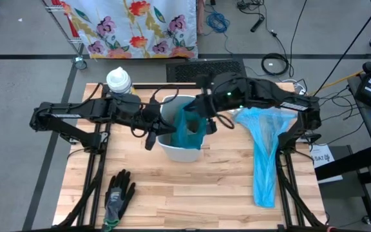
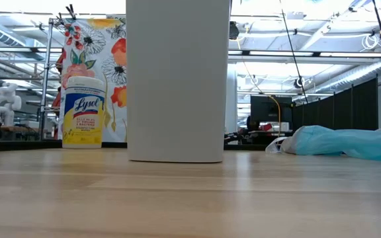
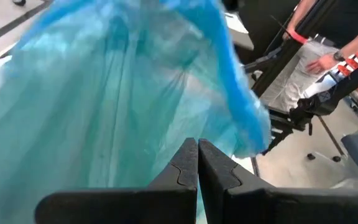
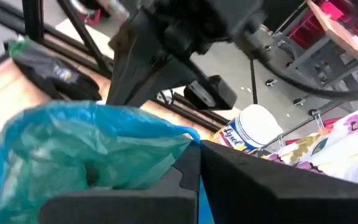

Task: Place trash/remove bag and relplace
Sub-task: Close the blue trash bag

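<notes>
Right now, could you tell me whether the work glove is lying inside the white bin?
No, the work glove lies on the wooden table, apart from the white bin.

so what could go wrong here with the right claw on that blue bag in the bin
1. The right claw is shut on the thin blue bag; pulling hard could tear it.
2. The white bin stands loose on the table, so lifting the bag may drag or tip it.
3. The wipes canister stands close behind the left arm and might get knocked over.
</notes>
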### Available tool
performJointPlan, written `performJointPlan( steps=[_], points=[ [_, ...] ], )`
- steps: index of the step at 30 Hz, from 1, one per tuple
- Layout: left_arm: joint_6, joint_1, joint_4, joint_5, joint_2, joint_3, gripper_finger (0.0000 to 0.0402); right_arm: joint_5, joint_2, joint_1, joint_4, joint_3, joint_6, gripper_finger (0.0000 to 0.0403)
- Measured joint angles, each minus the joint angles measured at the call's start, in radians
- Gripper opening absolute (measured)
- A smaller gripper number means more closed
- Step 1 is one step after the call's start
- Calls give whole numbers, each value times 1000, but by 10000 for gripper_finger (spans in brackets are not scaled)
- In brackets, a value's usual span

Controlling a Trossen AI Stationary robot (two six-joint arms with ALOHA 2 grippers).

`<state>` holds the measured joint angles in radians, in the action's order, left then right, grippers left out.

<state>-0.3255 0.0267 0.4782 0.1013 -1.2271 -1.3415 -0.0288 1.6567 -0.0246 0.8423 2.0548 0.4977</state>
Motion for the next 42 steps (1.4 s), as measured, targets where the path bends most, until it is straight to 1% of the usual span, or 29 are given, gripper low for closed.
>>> performJointPlan(
  steps=[12, 14, 18, 25, 29, 33, 37, 42],
  points=[
    [53, -7, -3, 0, -63, -2, 4, -5, -66, 0, -1, 0, -133, 0],
    [53, -8, 4, 0, -70, 0, 4, -30, -78, 1, -1, 0, -155, 0],
    [69, -7, -2, 0, -77, -1, 4, -128, -106, 0, -8, 0, -200, 0],
    [70, -7, 7, 0, -80, 0, 4, -126, -129, 7, 24, 1, -365, 0],
    [73, -7, 31, 0, -60, 1, 4, -137, -128, 36, 8, 1, -375, 0],
    [81, -7, 44, 0, -27, 1, 4, -126, -123, 59, -12, 1, -421, 0],
    [108, -8, 16, 0, 24, 0, 4, -127, -103, 80, -8, 1, -456, 0],
    [160, -18, -66, 0, 60, -1, 4, -127, -54, 109, -32, 1, -468, 0]
  ],
)
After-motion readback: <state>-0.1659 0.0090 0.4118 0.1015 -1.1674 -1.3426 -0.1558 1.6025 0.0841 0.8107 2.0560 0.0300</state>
